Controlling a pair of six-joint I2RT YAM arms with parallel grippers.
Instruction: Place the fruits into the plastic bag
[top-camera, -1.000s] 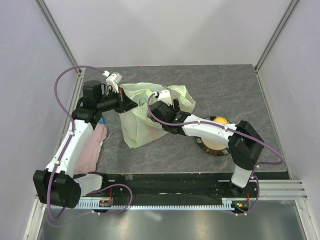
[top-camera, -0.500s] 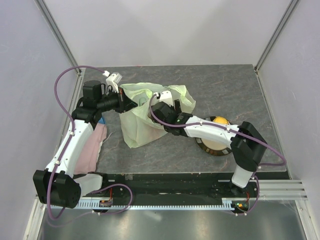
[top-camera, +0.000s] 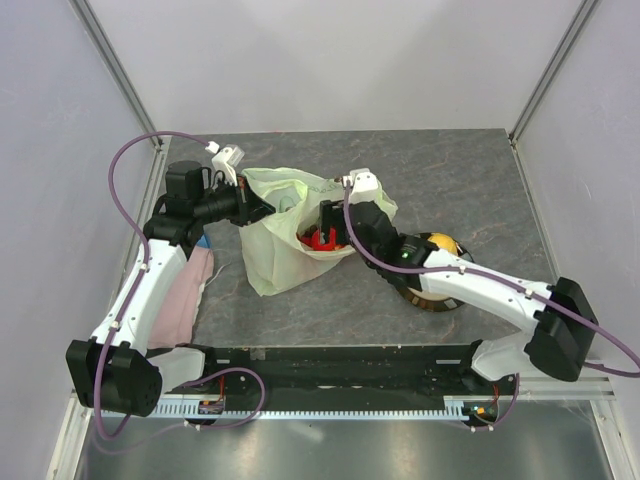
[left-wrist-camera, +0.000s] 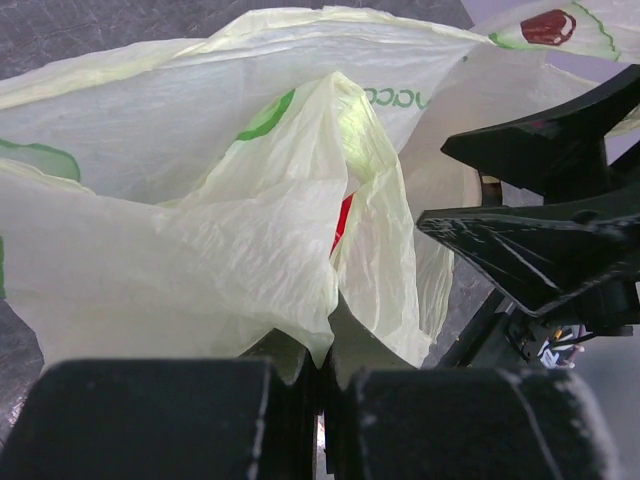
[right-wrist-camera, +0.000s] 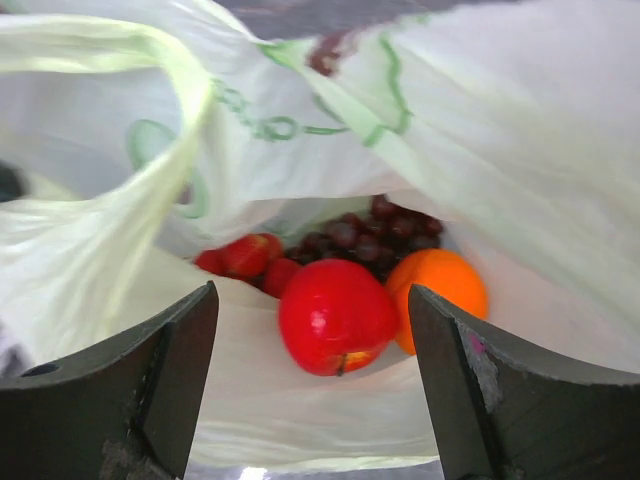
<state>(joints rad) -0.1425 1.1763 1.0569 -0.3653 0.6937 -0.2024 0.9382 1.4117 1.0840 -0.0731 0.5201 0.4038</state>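
The pale yellow-green plastic bag (top-camera: 275, 240) lies on the table with its mouth facing right. My left gripper (top-camera: 262, 208) is shut on the bag's upper rim and holds it up; in the left wrist view the film (left-wrist-camera: 200, 250) is pinched between the closed jaws (left-wrist-camera: 325, 365). My right gripper (top-camera: 327, 228) stands open at the mouth, holding nothing. Inside the bag lie a red apple (right-wrist-camera: 335, 315), an orange (right-wrist-camera: 445, 285), dark grapes (right-wrist-camera: 365, 235) and small red fruits (right-wrist-camera: 245, 258), all beyond the right gripper (right-wrist-camera: 312, 292). A yellow lemon (top-camera: 441, 243) rests on the plate.
The dark-rimmed plate (top-camera: 412, 297) sits right of the bag, partly under my right forearm. A pink cloth (top-camera: 185, 300) lies at the left beneath my left arm. White walls enclose the table on three sides.
My right gripper has risen at the bag's mouth, and the arm has swung right. Red fruit now shows inside the bag. The left arm has not moved.
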